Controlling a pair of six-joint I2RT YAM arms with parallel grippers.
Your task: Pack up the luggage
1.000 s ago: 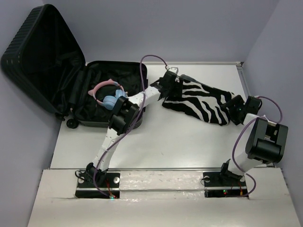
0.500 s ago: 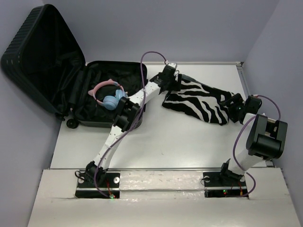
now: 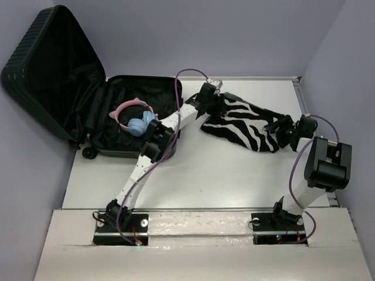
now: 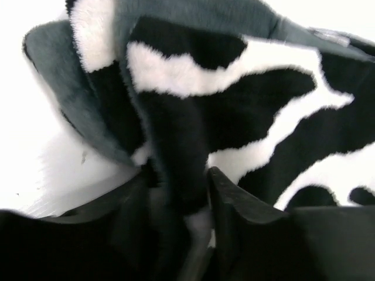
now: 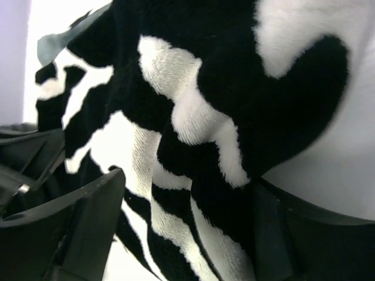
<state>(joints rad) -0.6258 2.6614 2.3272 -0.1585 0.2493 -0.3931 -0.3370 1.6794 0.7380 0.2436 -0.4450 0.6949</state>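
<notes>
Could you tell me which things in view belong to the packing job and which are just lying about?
Part of the job:
- luggage, open at the table's far left
- pink and blue headphones, already inside it
- zebra-striped cloth, on the table, with the left hand and right hand at its two ends

Lying about:
- nothing else visible on the table

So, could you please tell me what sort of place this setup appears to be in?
Probably a robotics lab test cell rather than a home: a white table boxed in by plain lavender walls, two arms bolted at its near edge, and an open suitcase with a zebra-striped cloth as props.
</notes>
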